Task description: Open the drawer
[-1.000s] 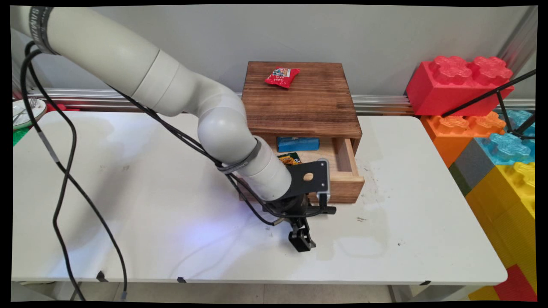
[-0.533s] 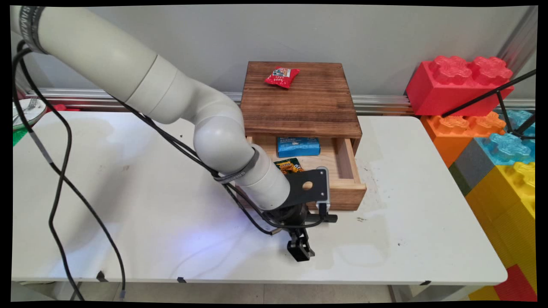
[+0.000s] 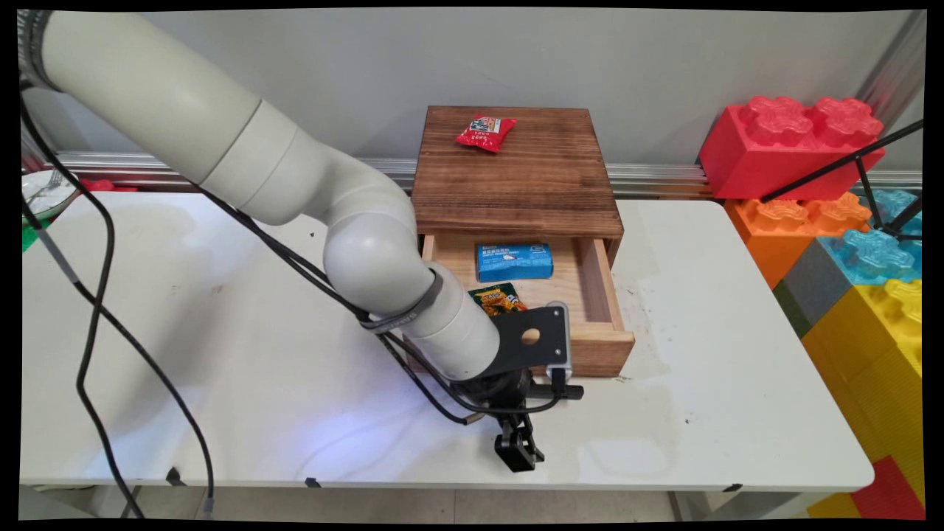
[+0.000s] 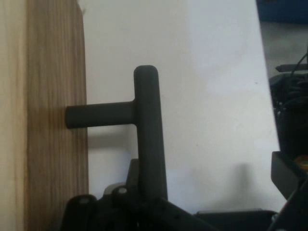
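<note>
white arm reaching in from upper left, black gripper (image 3: 518, 451) hanging low over white table (image 3: 221, 354), just in front of open drawer (image 3: 601, 346) of wooden box (image 3: 516, 181). blue packet (image 3: 514, 262) and orange-green snack bag (image 3: 498, 301) lying inside drawer. red snack packet (image 3: 484, 132) sitting on box top. big toy bricks (image 3: 789, 140) standing at right.

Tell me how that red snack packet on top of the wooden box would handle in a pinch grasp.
The red snack packet looks puffed and crinkly, so it is probably light and would likely dent rather than resist. Its glossy film may be slippery. Lying flat on the wooden box, it seems unlikely to roll.
</note>
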`<state>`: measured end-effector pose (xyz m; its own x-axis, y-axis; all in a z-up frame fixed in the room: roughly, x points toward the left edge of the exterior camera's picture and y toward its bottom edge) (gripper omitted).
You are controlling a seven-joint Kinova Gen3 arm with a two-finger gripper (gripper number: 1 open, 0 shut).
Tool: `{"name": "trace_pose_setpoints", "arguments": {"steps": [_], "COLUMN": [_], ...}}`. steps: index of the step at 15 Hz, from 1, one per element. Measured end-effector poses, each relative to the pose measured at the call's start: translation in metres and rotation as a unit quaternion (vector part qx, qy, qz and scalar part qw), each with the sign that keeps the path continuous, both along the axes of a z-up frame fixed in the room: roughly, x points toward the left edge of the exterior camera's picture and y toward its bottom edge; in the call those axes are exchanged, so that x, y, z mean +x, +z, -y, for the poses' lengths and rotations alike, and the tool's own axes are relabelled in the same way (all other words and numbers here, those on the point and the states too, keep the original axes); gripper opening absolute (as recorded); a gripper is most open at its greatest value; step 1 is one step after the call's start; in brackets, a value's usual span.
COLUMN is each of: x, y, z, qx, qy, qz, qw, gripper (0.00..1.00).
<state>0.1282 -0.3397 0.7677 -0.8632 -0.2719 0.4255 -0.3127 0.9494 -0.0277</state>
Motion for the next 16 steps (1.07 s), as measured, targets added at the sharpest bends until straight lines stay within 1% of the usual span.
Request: {"name": "trace_pose_setpoints", "arguments": {"steps": [16], "x": [-0.008], "y": [0.003], "z": [-0.029], "qx": [0.009], "qy": [-0.005], "qz": [-0.005], "qw": [0.9999], "gripper": [1.00]}}
